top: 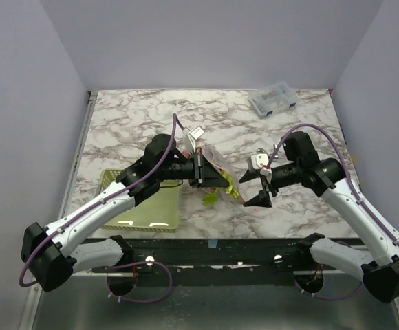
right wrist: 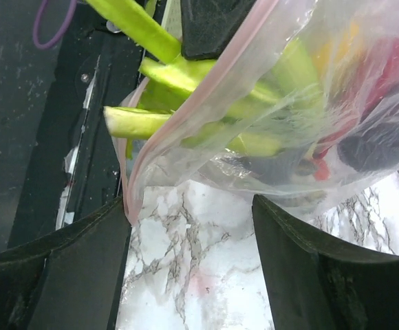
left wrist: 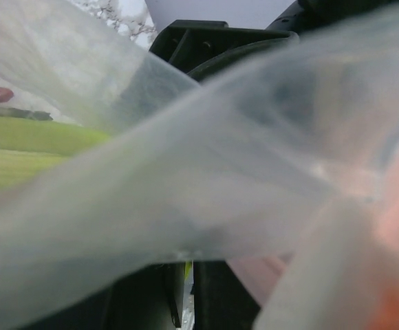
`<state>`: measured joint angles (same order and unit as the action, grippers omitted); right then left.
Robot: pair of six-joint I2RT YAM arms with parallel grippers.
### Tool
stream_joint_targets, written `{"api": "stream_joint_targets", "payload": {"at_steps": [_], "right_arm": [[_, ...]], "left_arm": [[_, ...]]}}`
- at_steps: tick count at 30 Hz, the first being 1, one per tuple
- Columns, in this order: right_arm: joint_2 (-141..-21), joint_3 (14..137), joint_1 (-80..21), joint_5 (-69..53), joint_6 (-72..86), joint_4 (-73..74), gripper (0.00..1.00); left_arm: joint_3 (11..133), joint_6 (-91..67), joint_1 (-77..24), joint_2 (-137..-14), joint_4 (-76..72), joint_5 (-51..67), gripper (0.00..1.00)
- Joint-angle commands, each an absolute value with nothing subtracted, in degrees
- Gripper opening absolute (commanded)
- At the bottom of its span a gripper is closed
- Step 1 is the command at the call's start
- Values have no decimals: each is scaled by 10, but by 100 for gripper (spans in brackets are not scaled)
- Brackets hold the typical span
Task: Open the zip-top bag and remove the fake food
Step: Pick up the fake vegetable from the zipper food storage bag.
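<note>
The zip-top bag (top: 217, 173) hangs crumpled above the table's middle, with my left gripper (top: 201, 172) shut on its left side. In the left wrist view the clear plastic (left wrist: 206, 172) fills the frame above the closed left gripper (left wrist: 189, 265). My right gripper (top: 258, 191) stands open just right of the bag. The right wrist view has the bag (right wrist: 282, 103) and its pink zip strip (right wrist: 186, 103) just above the open right gripper (right wrist: 189, 206), which holds nothing. Fake food shows inside: pale green stalks (right wrist: 186, 72) poking past the strip, red pieces (right wrist: 392, 65), a dark maroon ball (right wrist: 385, 144). A green leafy piece shows below the bag.
A pale green mesh basket (top: 144, 206) sits at the near left under my left arm. A small clear compartment box (top: 273, 100) lies at the far right. The black mounting rail (top: 213, 251) runs along the table's near edge.
</note>
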<state>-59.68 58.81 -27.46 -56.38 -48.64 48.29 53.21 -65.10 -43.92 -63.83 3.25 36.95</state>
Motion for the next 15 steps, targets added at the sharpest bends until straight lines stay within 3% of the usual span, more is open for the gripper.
{"api": "stream_joint_targets", "payload": {"at_steps": [1, 15], "right_arm": [[-594, 602, -278, -558, -546, 523, 75], [-637, 706, -279, -616, -659, 664, 84]], "left_arm": [[550, -573, -434, -635, 64, 413, 0], [585, -419, -423, -650, 183, 408, 0]]}}
